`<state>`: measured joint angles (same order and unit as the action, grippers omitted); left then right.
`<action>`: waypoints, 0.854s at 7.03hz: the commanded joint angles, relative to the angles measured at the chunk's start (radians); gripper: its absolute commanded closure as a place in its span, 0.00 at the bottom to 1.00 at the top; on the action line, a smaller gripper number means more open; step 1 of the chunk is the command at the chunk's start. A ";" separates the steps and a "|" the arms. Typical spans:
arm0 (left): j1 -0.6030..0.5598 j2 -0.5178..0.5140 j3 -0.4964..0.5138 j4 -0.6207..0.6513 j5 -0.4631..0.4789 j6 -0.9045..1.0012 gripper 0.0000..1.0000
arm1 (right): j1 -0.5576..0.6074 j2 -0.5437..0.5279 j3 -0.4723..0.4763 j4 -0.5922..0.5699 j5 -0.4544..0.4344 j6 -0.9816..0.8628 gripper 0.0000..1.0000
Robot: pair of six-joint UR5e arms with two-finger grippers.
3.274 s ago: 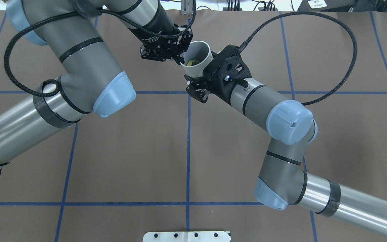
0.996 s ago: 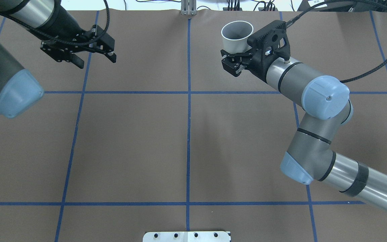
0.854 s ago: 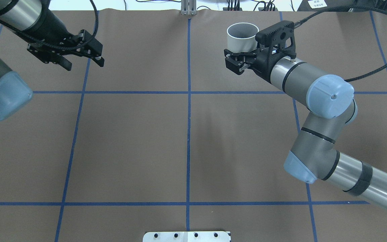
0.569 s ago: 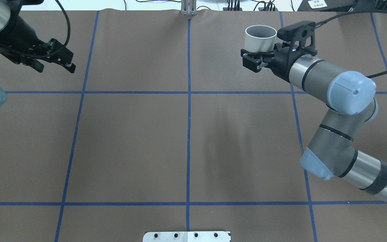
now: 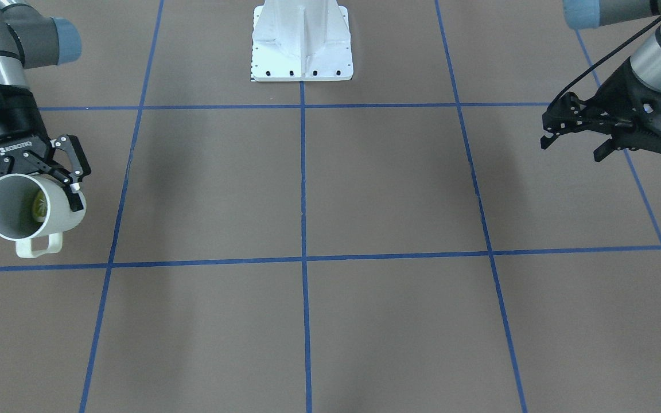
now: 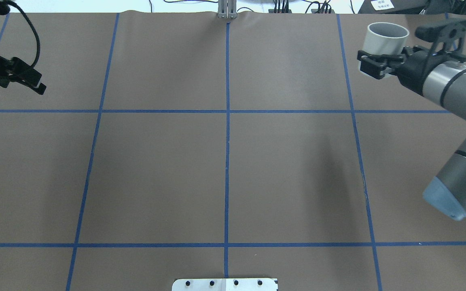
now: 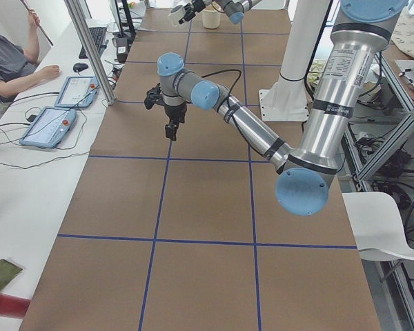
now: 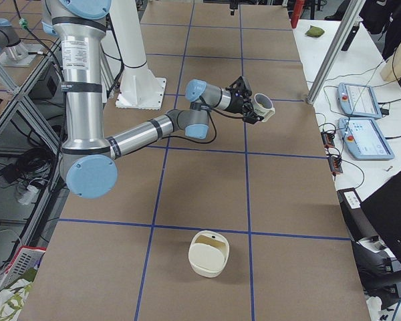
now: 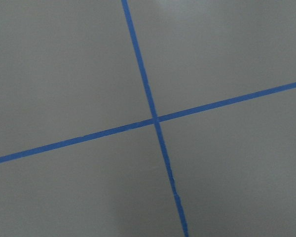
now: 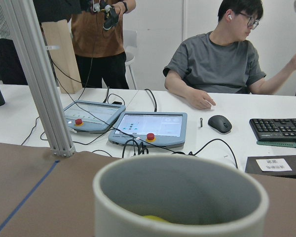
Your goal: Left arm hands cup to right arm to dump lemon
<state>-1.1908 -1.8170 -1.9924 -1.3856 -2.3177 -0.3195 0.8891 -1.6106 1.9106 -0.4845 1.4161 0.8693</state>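
Brown paper covers the table, cut into squares by blue tape lines, with operators' desks beyond its far edge. My right gripper, the black one lettered ROBOTIQ, is pinching a small white mug with a grey inside, one finger on each side of its body. I hold it off the paper near the far right corner, tipped so its mouth leans toward the desks, the loop handle below the rim in the front view. One yellow-green lemon slice lies inside the mug. My left gripper hangs over the far left part of the table, well apart from the mug, fingers spread and holding nothing. Its wrist camera shows only paper and one tape crossing.
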 commanded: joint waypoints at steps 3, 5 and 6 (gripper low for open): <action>-0.041 0.033 0.021 -0.004 0.001 0.054 0.00 | 0.088 -0.311 -0.185 0.589 -0.006 0.086 1.00; -0.090 0.109 0.020 -0.010 0.003 0.065 0.00 | 0.108 -0.324 -0.414 0.861 -0.003 0.097 1.00; -0.096 0.117 0.011 -0.010 0.036 0.065 0.00 | 0.111 -0.330 -0.485 0.951 -0.005 0.099 1.00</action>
<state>-1.2732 -1.7213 -1.9774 -1.3950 -2.3076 -0.2559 0.9940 -1.9313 1.5293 0.3383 1.4116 0.9649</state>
